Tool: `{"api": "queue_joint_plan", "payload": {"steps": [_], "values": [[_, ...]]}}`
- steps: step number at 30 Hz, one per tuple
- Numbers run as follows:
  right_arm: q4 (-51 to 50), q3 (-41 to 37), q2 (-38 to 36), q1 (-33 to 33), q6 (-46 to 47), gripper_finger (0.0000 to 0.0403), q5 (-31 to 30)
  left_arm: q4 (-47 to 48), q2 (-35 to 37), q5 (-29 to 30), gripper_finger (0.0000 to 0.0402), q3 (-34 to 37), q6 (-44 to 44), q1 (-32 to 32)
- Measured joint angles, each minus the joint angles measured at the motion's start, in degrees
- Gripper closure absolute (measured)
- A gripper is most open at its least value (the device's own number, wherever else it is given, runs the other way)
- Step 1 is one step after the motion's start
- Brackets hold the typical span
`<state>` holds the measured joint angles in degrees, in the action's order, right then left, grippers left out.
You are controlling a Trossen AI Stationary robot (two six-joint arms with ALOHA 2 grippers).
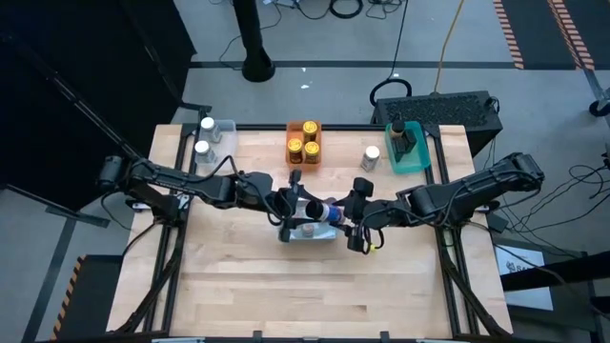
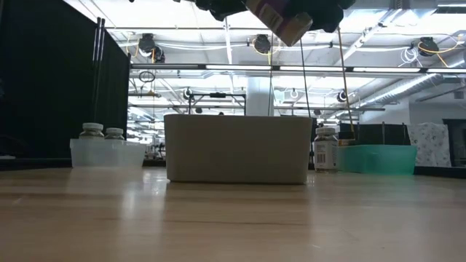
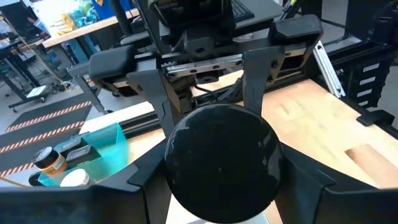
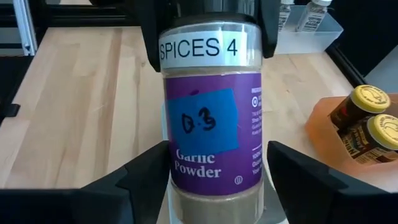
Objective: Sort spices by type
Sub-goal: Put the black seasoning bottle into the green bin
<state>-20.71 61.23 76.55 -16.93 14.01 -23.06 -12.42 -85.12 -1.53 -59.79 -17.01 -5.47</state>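
Observation:
A garlic powder spice jar (image 4: 214, 124) with a purple label, a blue note and a black lid (image 3: 221, 162) hangs over the white bin (image 2: 237, 156) at the table's middle. My left gripper (image 1: 294, 205) is shut on its lid end. My right gripper (image 4: 217, 190) faces it from the right, open, with one finger on either side of the jar's bottom end. Seen from the low view, the jar (image 2: 287, 18) is tilted high above the bin. My left gripper pinches the jar between its two fingers (image 4: 270, 25) at the lid end (image 4: 205, 15). The fingers come about level from the table's left and lie along the jar. The jar is lifted clear above the white bin, slanting, with its lid toward my left wrist.
Along the far edge stand a clear bin (image 1: 212, 138) with white-lidded jars, an orange bin (image 1: 304, 143) with gold-lidded jars and a teal bin (image 1: 405, 145) with dark-lidded jars. One white-lidded jar (image 1: 371, 157) stands loose between orange and teal bins. Bare wood lies near the front edge.

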Motion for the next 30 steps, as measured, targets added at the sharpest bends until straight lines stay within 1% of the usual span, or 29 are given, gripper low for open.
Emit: {"api": "queue_joint_plan", "payload": {"steps": [3,5,11,13,20,22,25,27,30], "values": [[0.1,0.0,0.0,0.1,-0.2,0.0164,1.0,-0.1,0.0,-0.1,0.0186,0.0,0.0,-0.3],[0.5,0.0,0.0,0.0,-0.6,0.018,1.1,-0.2,0.0,-0.1,0.0186,0.0,0.0,-0.3],[0.9,0.0,0.0,0.1,-1.0,0.0261,1.1,-1.1,0.0,-0.3,0.0146,0.0,-0.1,-0.3],[0.7,0.0,0.0,0.1,-1.0,0.0276,1.0,-1.4,0.0,-0.3,0.014,-0.1,-0.2,-0.3],[0.7,0.0,0.0,0.1,-1.0,0.028,1.0,-2.3,0.0,-0.3,0.0135,-0.1,-0.2,-0.2],[-0.1,0.0,0.0,0.0,-0.2,0.028,1.0,-0.6,0.7,0.2,0.0134,-0.1,-0.2,0.1],[-4.0,0.0,-0.3,-0.8,3.7,0.0276,0.1,2.9,3.3,0.3,0.0133,-0.1,-0.4,0.8],[-4.7,-1.1,-0.4,-1.9,6.0,0.0276,-1.5,6.7,5.4,0.4,0.0133,-0.1,-0.7,1.6],[-2.6,-4.2,-0.6,-4.1,8.7,0.0276,-5.0,9.9,8.6,0.4,0.0133,0.7,-0.9,2.4]]}}
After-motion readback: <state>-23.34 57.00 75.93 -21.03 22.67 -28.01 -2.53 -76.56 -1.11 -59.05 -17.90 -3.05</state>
